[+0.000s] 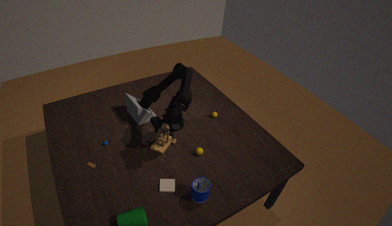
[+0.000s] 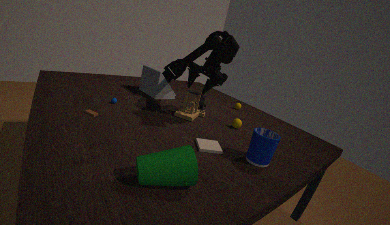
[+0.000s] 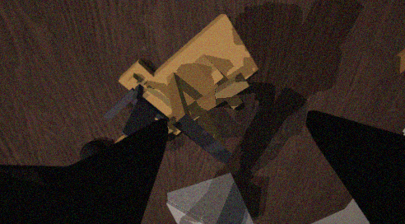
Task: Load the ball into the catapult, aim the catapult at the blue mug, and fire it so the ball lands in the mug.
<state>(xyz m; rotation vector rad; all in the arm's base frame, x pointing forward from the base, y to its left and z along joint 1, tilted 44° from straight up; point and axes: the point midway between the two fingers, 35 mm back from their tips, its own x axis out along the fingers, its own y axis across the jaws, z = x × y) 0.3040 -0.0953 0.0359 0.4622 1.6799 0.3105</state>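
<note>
The wooden catapult (image 1: 158, 148) (image 2: 188, 115) (image 3: 206, 44) stands on the table, with dark parts at its rear. My gripper (image 1: 164, 131) (image 2: 195, 90) (image 3: 235, 121) is open and empty, pointing down just above the catapult's rear side. No ball can be made out in the catapult; its cup is not clearly seen. One yellow ball (image 1: 199, 151) (image 2: 237, 123) lies between the catapult and the mug, and another yellow ball (image 1: 214, 114) (image 2: 238, 106) lies farther back. A small blue ball (image 1: 105, 143) (image 2: 114, 100) lies at the left. The blue mug (image 1: 200, 195) (image 2: 261, 150) stands upright near the front right edge.
A grey angular block (image 1: 134, 109) (image 2: 150, 81) stands by the arm's base. A white flat block (image 1: 167, 185) (image 2: 209, 145) lies left of the mug. A green cup (image 1: 132, 217) (image 2: 168, 166) lies on its side in front. A small orange-brown block (image 1: 91, 165) (image 2: 91, 113) lies at left.
</note>
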